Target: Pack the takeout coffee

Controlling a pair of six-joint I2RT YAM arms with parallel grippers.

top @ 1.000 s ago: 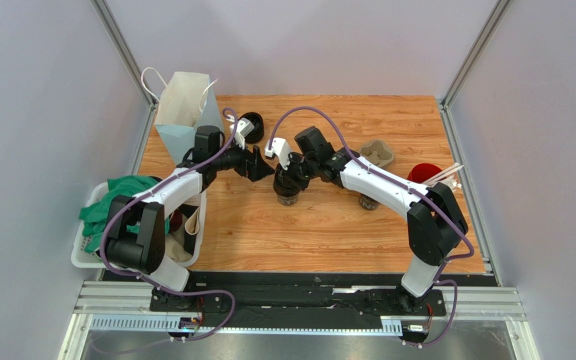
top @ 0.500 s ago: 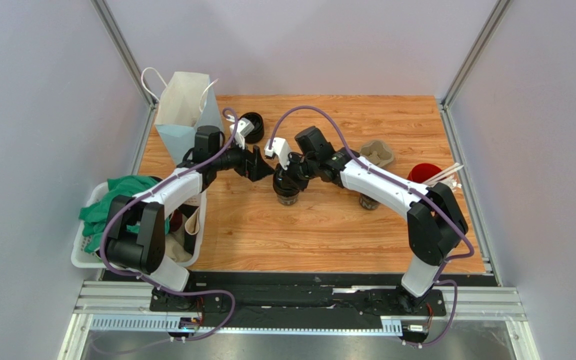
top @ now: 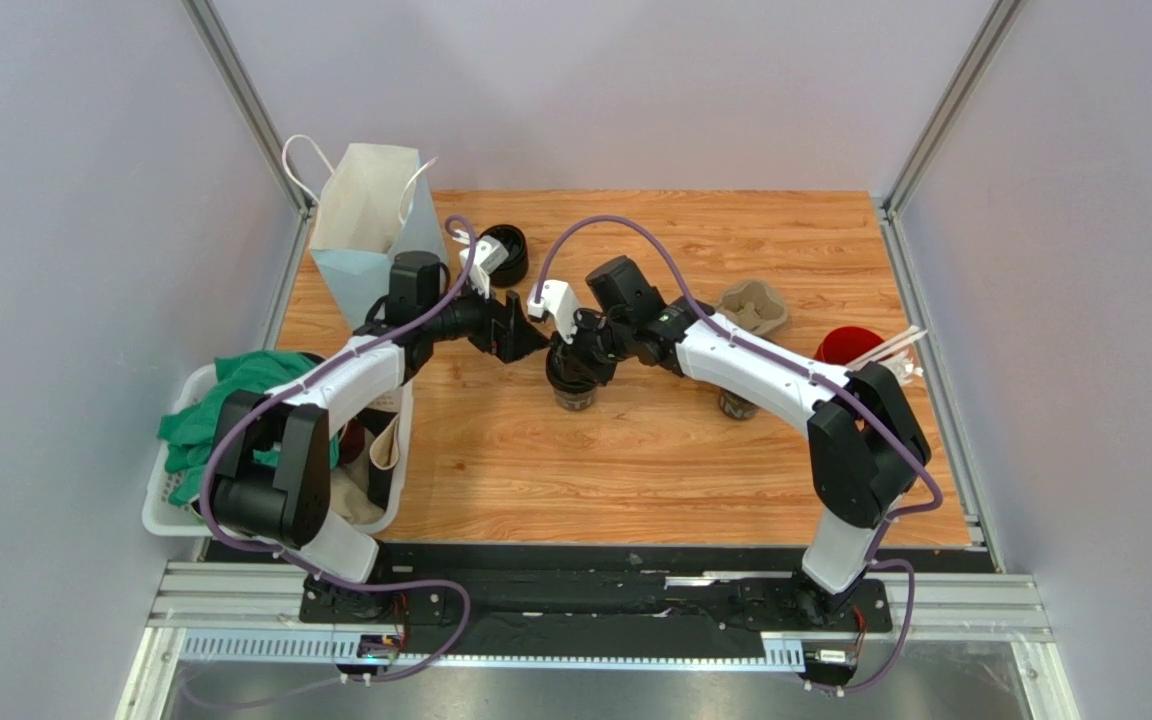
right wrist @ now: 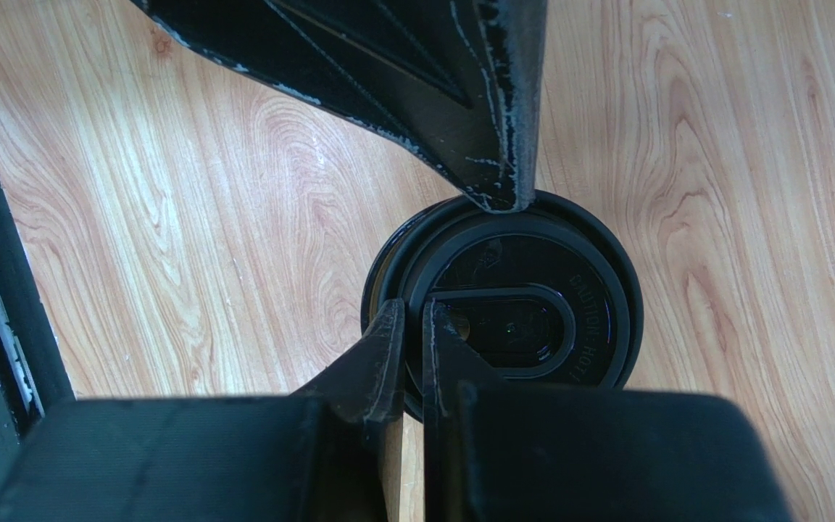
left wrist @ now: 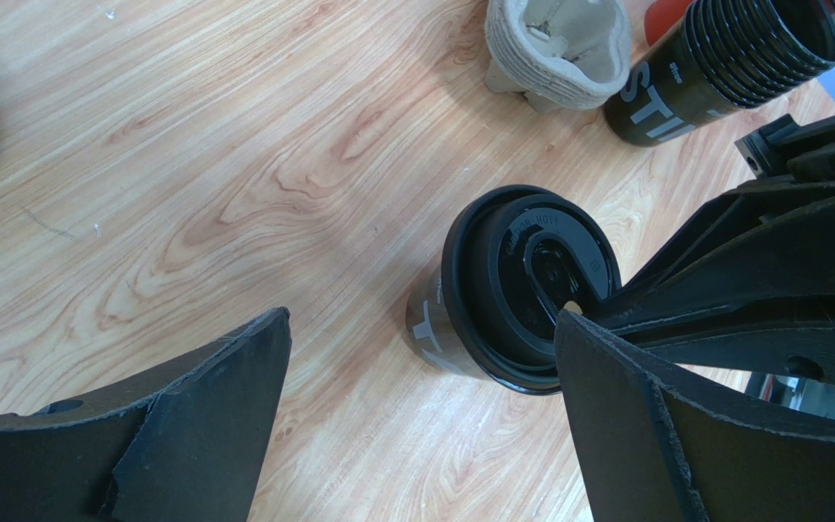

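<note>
Two arms: both reach in over the wooden surface (top: 642, 465), and their claws meet at one cup
Far left: a white basket (top: 162, 510) with green cloth (top: 214, 405) in it sits at the surface's left edge; a pale paper bag (top: 364, 210) stands upright at the back corner
Left claw (left wrist: 420, 326): fingers spread wide, holding nothing; one fingertip (right wrist: 509, 196) lies at the cup's rim, touching or just short of it, I cannot tell
Takeout coffee (left wrist: 509, 272): upright near the middle of the surface, black lid on, between the two claws
Right claw (right wrist: 411, 315): fingers nearly together, tips against the top of the lid
Cup tray (top: 755, 305): cardboard, behind and to the right of the coffee, apart from it
Nested black cups (left wrist: 716, 65): white lettering on the side, just beside the tray
Red cup (top: 850, 348): near the right edge, with white straws
</note>
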